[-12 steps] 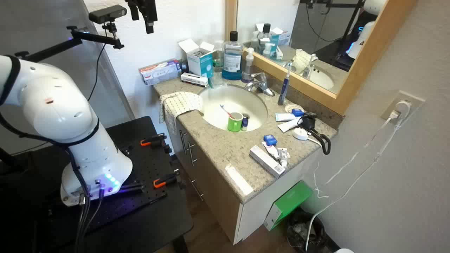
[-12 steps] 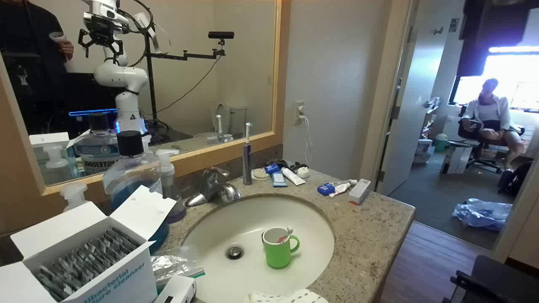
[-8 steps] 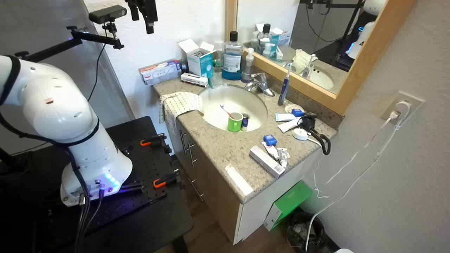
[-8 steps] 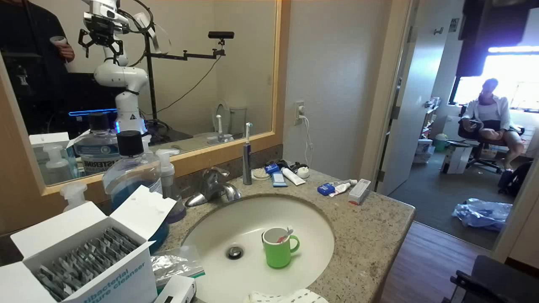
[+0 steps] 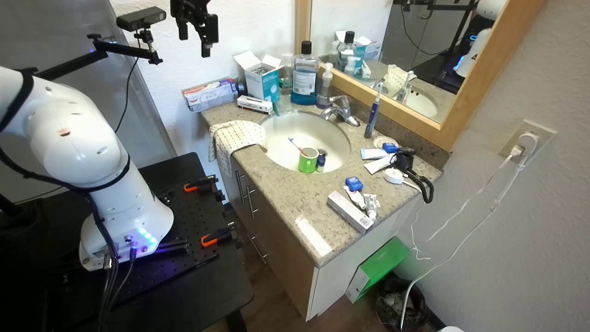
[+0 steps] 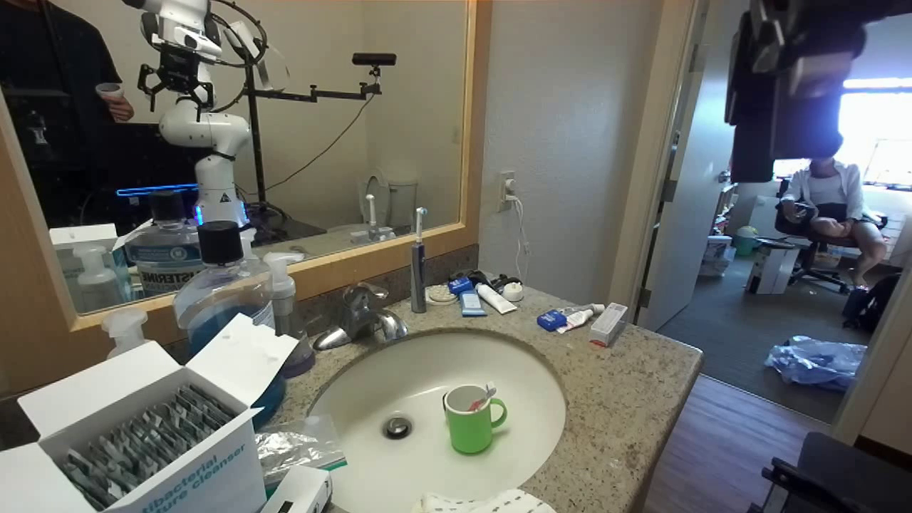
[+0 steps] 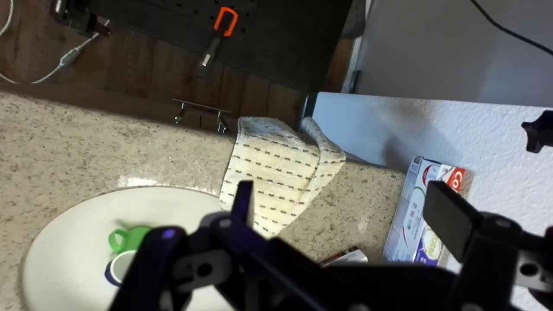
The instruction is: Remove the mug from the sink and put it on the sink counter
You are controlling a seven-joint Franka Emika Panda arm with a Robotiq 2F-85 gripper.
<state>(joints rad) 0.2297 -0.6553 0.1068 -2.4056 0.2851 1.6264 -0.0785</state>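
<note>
The speckled tan stone counter, the destination, does not yet bear what belongs there. The oval off-white porcelain-like sink set into it holds what must come out, so the job seems barely begun. The black two-fingered gripper hangs high and well apart from its target, its jaws spread wide with nothing between them. The green cylindrical mug, white inside, stands upright in the sink, ungrasped; reaching, gripping, lifting out and setting down all look left to do. Smallest is a slim, partly red toothbrush, leaning in the mug and likely to travel with it.
</note>
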